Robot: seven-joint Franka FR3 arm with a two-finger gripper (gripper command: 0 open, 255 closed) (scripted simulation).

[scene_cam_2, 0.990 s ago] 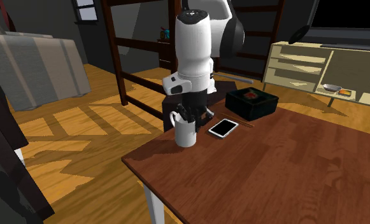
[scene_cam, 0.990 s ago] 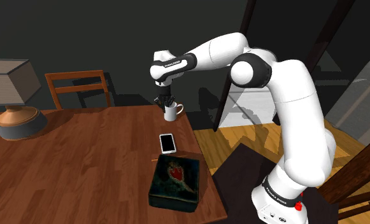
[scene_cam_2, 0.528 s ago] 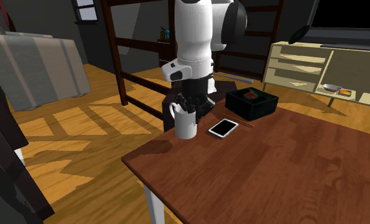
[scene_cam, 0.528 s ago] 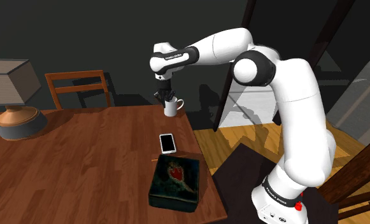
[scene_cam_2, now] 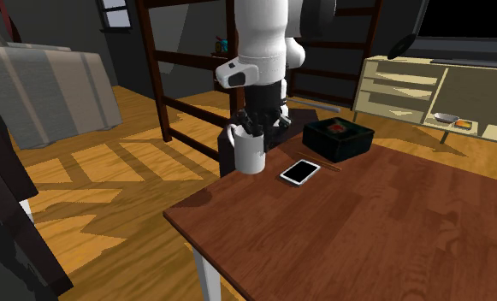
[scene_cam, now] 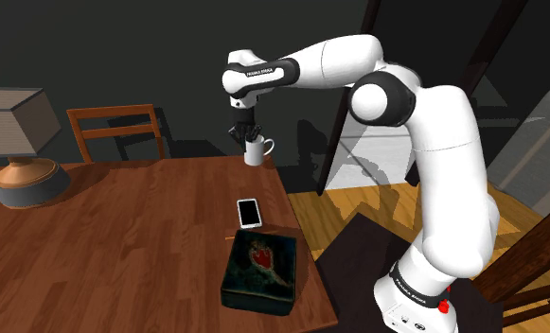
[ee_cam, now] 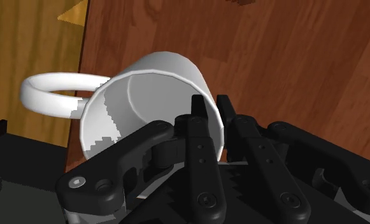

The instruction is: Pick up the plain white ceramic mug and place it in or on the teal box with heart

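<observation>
The gripper [ee_cam: 210, 105] is clamped on the mug [ee_cam: 167, 79] wall alone; a fast swing toward the box [scene_cam: 259, 268] could twist it loose.

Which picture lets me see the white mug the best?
The wrist view: the mug is close up, showing its handle, its inside and the gripper pinching its rim. The second exterior view shows the mug from the side, farther off. The shoulder view shows it farthest away.
</observation>
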